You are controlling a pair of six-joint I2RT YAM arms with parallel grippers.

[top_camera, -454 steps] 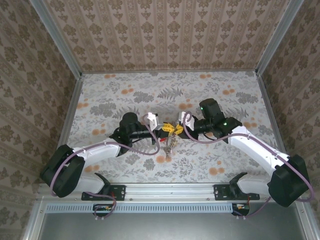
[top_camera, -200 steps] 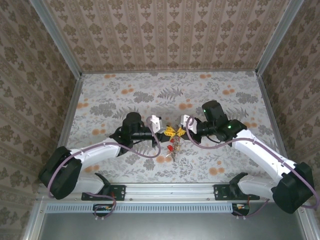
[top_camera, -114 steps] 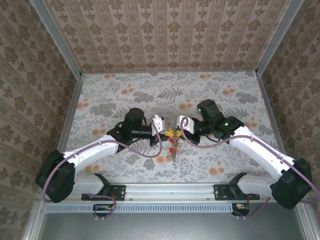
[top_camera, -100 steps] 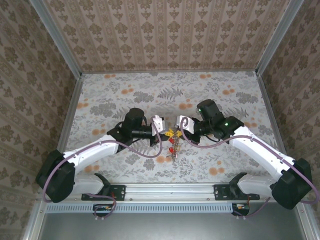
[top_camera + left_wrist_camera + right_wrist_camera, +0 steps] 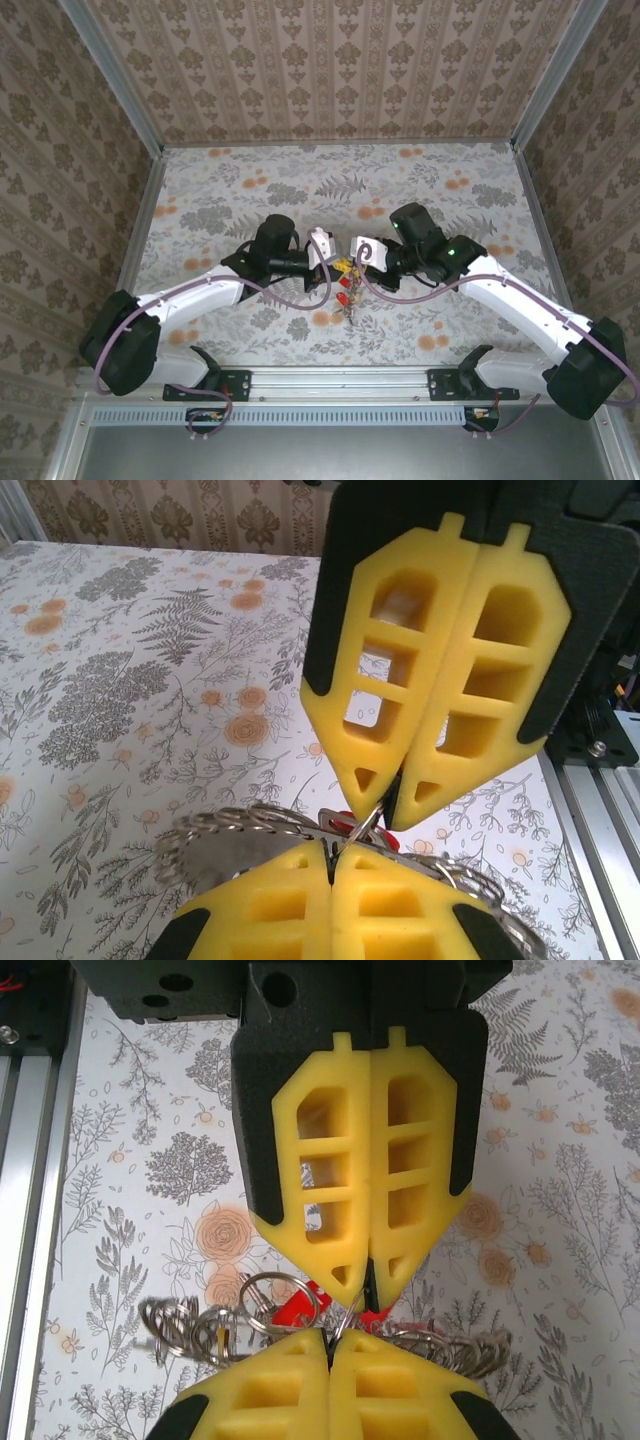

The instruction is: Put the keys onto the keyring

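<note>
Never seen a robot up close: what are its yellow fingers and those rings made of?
The yellow fingers look like matte moulded plastic or rubber, with hollow cells. The rings: thin metal wire, grey and glinting.

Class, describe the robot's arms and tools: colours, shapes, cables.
The left arm and right arm have white links, black joints and a purple cable each; a green light sits on the right. The left tool and right tool are black with yellow fingers tapering to points.
</note>
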